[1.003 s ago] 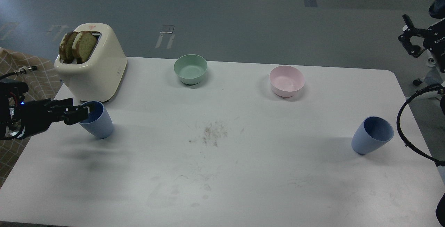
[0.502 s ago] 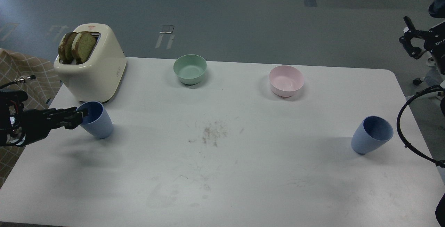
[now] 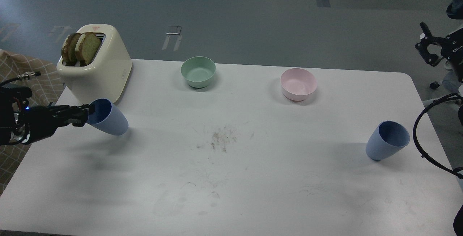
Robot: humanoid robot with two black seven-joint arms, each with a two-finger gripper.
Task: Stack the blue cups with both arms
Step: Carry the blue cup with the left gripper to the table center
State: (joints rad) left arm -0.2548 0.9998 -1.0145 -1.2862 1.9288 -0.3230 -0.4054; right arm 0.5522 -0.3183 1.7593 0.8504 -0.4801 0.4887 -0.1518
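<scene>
Left cup (image 3: 108,117): table (image 3: 253,178) left side, before toaster (image 3: 96,68), tilted, rim pinched by left gripper (image 3: 86,115). Right cup (image 3: 387,140): upright near right edge, untouched. Right gripper (image 3: 427,50): raised beyond table, fingers spread, empty. Handling, judged: light, rigid, smooth plastic; tapered wall may slip, so grasp rim or upper wall

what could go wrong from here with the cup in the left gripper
The left gripper pinches only the rim of the left blue cup, which hangs tilted, so it may slip or swing. The toaster stands close behind and could get bumped. The right gripper is far from the right blue cup.
</scene>
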